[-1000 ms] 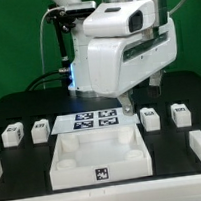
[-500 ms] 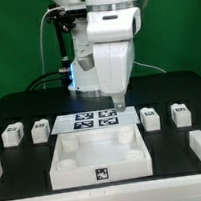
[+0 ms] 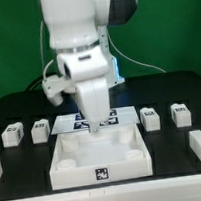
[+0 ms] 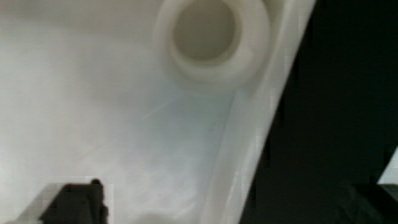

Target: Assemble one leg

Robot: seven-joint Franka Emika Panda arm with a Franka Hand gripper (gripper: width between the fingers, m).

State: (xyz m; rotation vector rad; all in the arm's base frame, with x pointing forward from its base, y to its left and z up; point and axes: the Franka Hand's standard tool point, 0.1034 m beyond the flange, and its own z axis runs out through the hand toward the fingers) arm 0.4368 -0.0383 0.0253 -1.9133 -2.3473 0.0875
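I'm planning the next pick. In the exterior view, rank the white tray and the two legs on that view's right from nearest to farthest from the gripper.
1. white tray: directly under the gripper.
2. inner leg: on the exterior view's right, just off the tray's back corner.
3. outer leg: farther toward the exterior view's right.

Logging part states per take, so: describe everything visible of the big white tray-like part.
The tray is white, smooth plastic by its look, square with raised walls and a sunken floor. A round socket sits in one corner in the wrist view. One black-and-white tag marks the wall facing the exterior camera. It lies flat on the black table, just before the marker board. The gripper hangs over its far side; contact cannot be told.
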